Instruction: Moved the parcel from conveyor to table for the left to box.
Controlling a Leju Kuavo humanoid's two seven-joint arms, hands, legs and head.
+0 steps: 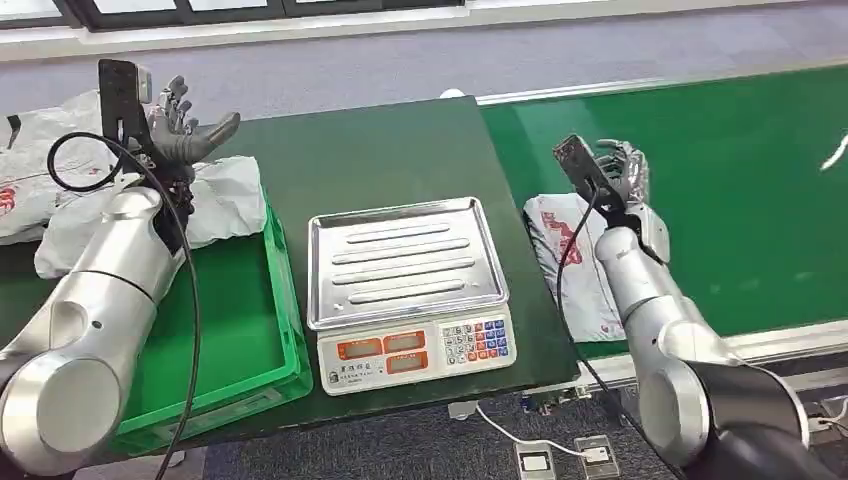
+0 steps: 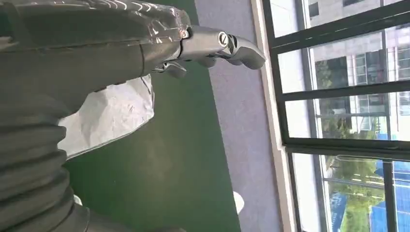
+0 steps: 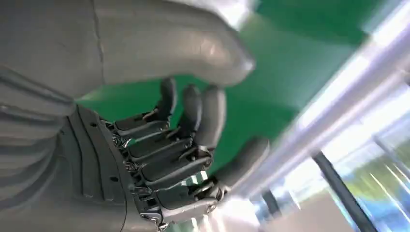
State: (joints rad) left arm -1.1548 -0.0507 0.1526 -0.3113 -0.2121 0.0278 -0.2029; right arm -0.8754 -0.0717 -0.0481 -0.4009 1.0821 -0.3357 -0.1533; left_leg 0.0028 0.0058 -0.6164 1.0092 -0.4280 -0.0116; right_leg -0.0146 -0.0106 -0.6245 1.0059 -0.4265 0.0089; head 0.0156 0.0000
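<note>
— While our right hand (image 1: 622, 170) hovers above the parcel (image 1: 578, 262) with its fingers apart and nothing in them, where do we go first?

— Down onto the parcel. It lies flat at the near end of the green conveyor (image 1: 740, 200), just beside the table's (image 1: 400, 160) edge. We judge a soft bag needs a wide pinch near its middle, so it does not sag and drag when we carry it over to the scale (image 1: 408, 290).

— And our left hand (image 1: 190, 135)?

— It is raised, fingers spread and holding nothing, above the grey bags (image 1: 215, 205) at the back of the green crate (image 1: 245, 330). We keep it clear until the parcel is on the table.

— What lies beyond?

— Grey carpet past the dark green tabletop, then a wall of windows (image 2: 338, 116).
</note>
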